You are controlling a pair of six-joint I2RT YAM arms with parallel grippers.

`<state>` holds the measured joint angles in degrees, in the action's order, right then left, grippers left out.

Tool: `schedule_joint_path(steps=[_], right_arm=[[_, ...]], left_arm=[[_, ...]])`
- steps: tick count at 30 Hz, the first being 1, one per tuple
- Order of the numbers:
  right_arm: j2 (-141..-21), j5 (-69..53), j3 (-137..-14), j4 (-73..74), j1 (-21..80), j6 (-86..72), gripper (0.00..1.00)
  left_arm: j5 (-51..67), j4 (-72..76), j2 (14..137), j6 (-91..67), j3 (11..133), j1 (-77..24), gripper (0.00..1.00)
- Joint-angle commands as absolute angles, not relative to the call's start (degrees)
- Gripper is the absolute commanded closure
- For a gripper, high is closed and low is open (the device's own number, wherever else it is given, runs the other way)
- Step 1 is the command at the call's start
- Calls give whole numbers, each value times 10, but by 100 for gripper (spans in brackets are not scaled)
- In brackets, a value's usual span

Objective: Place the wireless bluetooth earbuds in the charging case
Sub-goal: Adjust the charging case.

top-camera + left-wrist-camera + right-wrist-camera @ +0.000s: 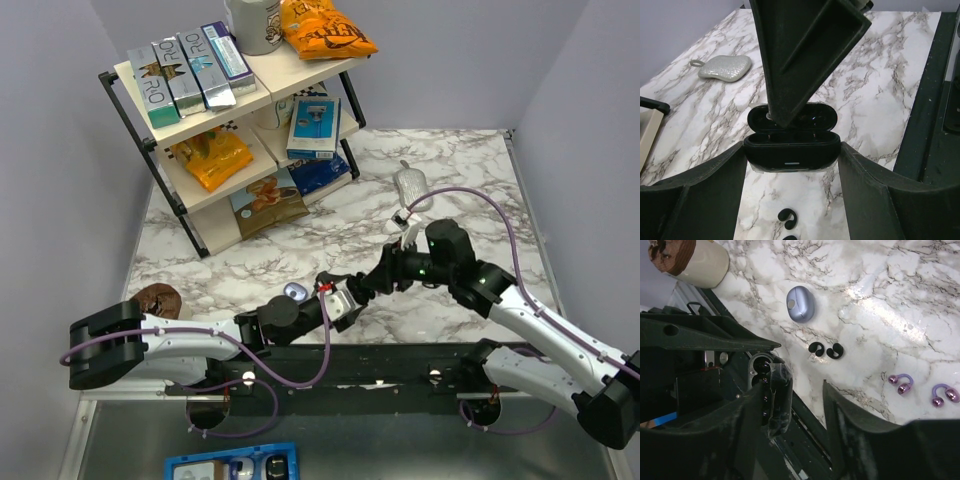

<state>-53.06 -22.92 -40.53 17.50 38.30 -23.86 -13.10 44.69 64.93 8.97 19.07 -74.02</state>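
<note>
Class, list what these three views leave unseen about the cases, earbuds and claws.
- Left wrist view: a finger of the right claw covers part of the open black case, so its contents are unclear.
- Right wrist view: the lavender case is closed, its inside hidden.
- Top view: the black earbuds are too small to find.
- Whether the right claw grips anything is unclear.

The lavender case (800,304) lies shut, apparently, near the black earbuds (815,347), purple earbuds (902,388) farther off.

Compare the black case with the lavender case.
The black case is open; the lavender case is closed. The black case is clamped in the left gripper; the lavender case lies loose on the table. Both are rounded ovals of similar size.
</note>
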Motion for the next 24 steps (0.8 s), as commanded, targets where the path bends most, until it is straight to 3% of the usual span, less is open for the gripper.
schedule_joint_path(steps=[1,7,11,13,17,19,21,24], right_arm=[[-541,-253,-396,157,388,-233,48],[-538,-250,-391,158,388,-231,57],[-534,-251,-393,163,388,-229,68],[-533,-253,-396,170,388,-222,79],[-522,-250,-403,185,388,-205,99],[-519,-248,-407,201,388,-193,99],[-507,-247,-414,209,388,-182,99],[-491,-242,-431,228,388,-171,99]], left_arm=[[-137,467,652,92,209,-746,100],[-136,468,656,96,213,-747,100],[-143,467,661,92,214,-747,100],[-149,453,664,88,221,-747,98],[-158,452,667,87,223,-747,78],[-170,456,666,86,221,-747,62],[-181,461,664,84,217,-747,53],[-192,456,655,89,214,-747,23]])
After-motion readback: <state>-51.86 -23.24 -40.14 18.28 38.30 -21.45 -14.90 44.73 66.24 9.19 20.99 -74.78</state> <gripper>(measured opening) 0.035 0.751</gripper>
